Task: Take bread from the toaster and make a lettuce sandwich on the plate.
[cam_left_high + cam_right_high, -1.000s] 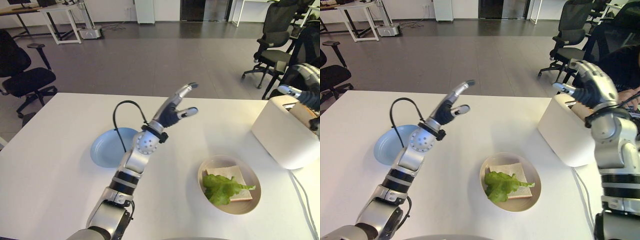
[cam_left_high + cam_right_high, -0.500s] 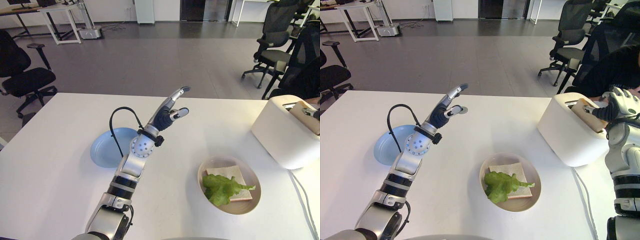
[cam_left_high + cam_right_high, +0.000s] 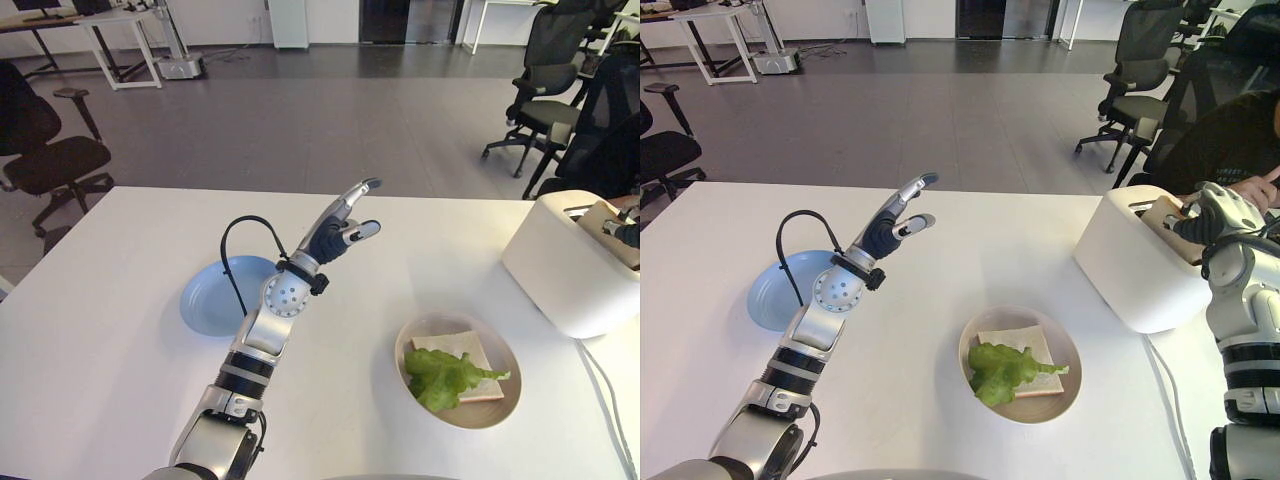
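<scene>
A white toaster point(image 3: 560, 270) stands at the table's right side with a tan bread slice point(image 3: 1164, 214) sticking up, tilted, out of its slot. My right hand point(image 3: 1218, 208) is at the slice's right edge with fingers curled onto it. A tan plate point(image 3: 508, 408) in front of the toaster holds one bread slice point(image 3: 465, 347) with a green lettuce leaf point(image 3: 443, 376) on its near left part. My left hand point(image 3: 340, 222) is raised over the middle of the table, fingers stretched out and holding nothing.
A light blue plate point(image 3: 205, 300) lies left of centre, beside my left forearm. The toaster's white cord point(image 3: 603, 385) runs along the table's right edge. Office chairs point(image 3: 545, 70) stand on the floor beyond the table.
My right hand dropped from above the toaster to the slice's right edge and has shifted clearly to the right. The left hand sank a little and drew back.
</scene>
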Action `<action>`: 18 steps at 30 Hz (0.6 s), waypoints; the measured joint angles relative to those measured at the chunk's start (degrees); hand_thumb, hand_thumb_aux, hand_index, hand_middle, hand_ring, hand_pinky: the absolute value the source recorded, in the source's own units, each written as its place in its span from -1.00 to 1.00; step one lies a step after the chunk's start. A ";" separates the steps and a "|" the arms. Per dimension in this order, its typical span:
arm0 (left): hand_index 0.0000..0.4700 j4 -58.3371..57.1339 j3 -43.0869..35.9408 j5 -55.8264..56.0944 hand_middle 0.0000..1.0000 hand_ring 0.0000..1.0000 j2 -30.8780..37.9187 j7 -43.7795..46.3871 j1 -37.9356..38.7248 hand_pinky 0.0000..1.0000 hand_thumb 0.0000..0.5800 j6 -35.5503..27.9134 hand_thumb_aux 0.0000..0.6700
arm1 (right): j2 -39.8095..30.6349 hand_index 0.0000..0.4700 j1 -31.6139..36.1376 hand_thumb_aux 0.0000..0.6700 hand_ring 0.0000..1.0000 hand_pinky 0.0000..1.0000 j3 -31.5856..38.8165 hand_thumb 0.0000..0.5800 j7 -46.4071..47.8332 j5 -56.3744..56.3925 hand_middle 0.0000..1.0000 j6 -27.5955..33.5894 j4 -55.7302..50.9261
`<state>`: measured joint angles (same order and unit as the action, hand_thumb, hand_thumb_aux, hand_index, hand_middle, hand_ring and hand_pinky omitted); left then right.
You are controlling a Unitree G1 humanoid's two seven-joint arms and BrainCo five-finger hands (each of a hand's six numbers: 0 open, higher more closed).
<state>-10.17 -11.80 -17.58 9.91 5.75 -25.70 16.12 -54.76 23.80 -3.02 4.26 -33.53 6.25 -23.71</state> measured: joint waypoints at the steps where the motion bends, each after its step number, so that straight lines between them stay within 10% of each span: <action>1: -1.00 -0.01 -0.03 -0.04 -1.00 -1.00 -0.01 -0.03 0.00 -1.00 -1.00 0.01 -1.00 | 0.48 1.00 1.22 1.00 -1.00 -1.00 -1.51 1.00 -2.65 1.66 -1.00 -3.07 0.12; 8: -1.00 -0.49 -0.37 -0.32 -1.00 -1.00 0.04 -0.11 0.09 -1.00 -1.00 0.09 -1.00 | 7.21 1.00 7.36 1.00 -1.00 -1.00 -9.59 1.00 -0.07 22.61 -1.00 -15.95 9.01; 18: -1.00 0.08 -0.99 -0.20 -1.00 -1.00 0.28 2.34 0.32 -1.00 -1.00 -0.40 -1.00 | 5.96 1.00 -0.11 1.00 -1.00 -1.00 8.45 1.00 52.09 44.98 -1.00 2.15 23.79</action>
<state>-10.10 -12.79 -17.78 10.19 8.10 -25.38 15.72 -48.80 23.69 5.43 56.35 11.45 8.40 0.08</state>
